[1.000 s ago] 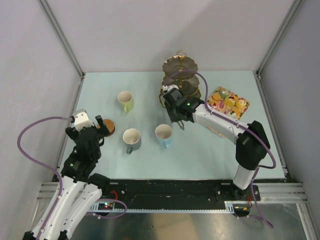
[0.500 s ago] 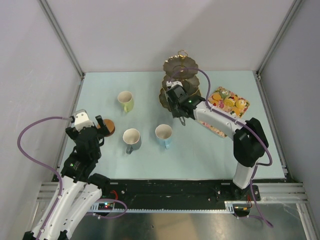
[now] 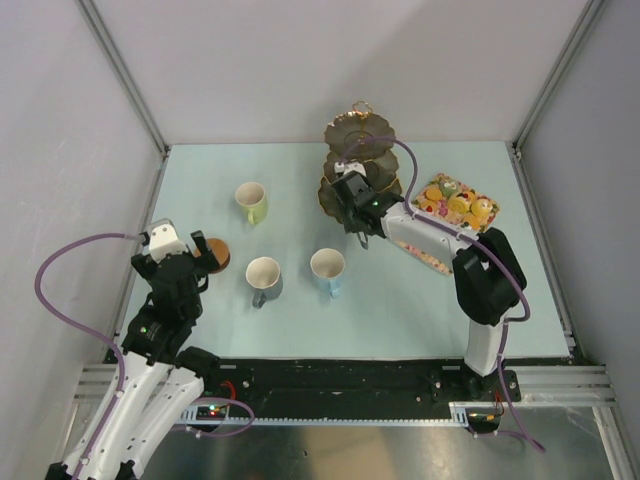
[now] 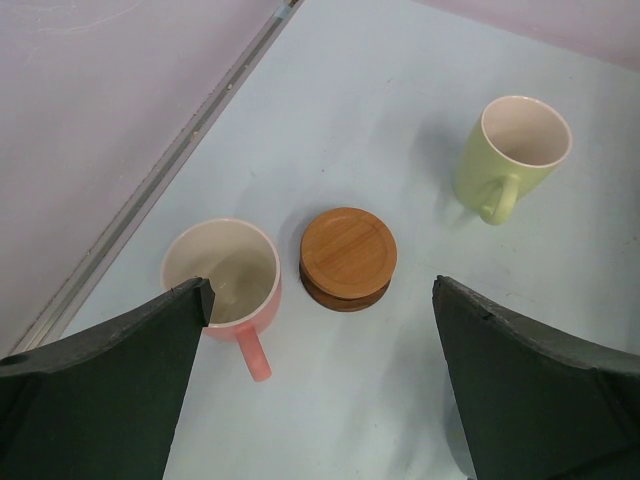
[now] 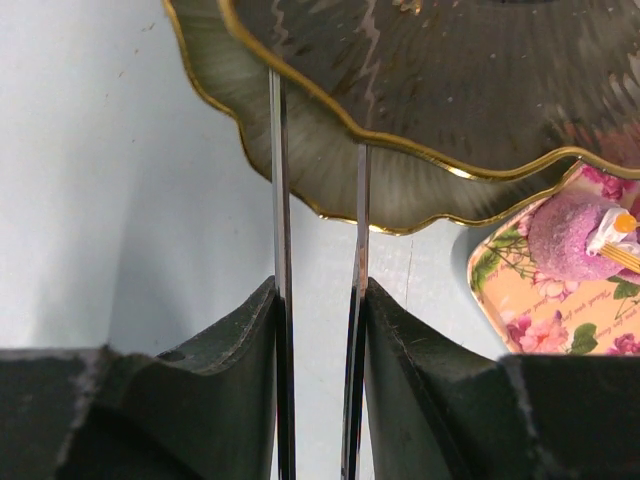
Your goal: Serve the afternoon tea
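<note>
Both arms stand on a black mounting rail (image 3: 340, 378). Left of the rail's middle, the left arm (image 3: 140, 385) wears white shells between black joint housings, with a white camera block (image 3: 165, 240) at the end farthest from the rail. Right of the middle, the right arm (image 3: 430, 242) matches it, with a bulky black elbow. A purple cable (image 3: 40, 280) loops off each arm, and each shows a small green light. The left tool (image 4: 322, 290) and right tool (image 5: 320, 288) have matte black, wedge-shaped fingers.

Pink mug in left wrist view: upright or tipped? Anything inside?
Upright and empty. The pink mug stands with its mouth up, and its pale inside shows bare down to the bottom.
</note>
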You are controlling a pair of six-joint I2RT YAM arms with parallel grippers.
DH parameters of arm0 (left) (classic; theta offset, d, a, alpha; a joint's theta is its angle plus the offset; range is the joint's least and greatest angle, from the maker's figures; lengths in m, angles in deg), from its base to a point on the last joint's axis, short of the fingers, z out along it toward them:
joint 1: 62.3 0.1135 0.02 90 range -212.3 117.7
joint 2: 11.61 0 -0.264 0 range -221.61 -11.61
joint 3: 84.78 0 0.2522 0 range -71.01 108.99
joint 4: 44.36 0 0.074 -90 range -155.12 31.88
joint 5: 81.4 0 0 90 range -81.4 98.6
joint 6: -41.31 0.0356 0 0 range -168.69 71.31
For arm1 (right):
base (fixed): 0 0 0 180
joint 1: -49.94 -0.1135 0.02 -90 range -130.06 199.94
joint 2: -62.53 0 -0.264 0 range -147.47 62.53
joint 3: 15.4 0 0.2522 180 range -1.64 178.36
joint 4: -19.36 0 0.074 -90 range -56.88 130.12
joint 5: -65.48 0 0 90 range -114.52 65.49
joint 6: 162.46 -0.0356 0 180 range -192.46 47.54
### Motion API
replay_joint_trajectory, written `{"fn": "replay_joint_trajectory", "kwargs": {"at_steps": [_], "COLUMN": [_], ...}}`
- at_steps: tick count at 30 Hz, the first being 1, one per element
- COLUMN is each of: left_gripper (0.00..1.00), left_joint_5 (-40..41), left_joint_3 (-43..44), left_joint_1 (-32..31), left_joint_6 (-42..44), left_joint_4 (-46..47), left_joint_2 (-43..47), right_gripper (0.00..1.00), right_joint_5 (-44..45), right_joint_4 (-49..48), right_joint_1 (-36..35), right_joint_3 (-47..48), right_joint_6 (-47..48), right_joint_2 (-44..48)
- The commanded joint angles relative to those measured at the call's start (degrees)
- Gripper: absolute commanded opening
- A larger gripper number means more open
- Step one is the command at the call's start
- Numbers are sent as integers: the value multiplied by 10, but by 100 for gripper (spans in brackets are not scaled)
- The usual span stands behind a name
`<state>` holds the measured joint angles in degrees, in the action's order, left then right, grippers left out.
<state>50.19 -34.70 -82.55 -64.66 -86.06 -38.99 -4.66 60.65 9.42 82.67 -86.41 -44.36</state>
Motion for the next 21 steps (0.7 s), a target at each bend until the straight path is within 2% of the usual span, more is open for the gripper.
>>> {"fn": "replay_joint_trajectory", "kwargs": {"at_steps": [1,15,21], "left_gripper": [100,100,100], "left_joint_5": [0,-4,-7], "left_joint_3": [-3,-3,-3], "left_joint_1": [-3,-3,-3], "left_joint_6": [9,9,9], "left_joint_4": [22,21,21], "left_joint_2": [1,6,7], "right_gripper": [34,35,40], "right_joint_5": [24,17,12], "right_joint_4": [-52,-53,-48], "right_joint_1": [14,24,25], "right_joint_3": [1,1,2], "right_joint_6": [-14,-26,-27], "right_joint_2": [-14,-51,-47]}}
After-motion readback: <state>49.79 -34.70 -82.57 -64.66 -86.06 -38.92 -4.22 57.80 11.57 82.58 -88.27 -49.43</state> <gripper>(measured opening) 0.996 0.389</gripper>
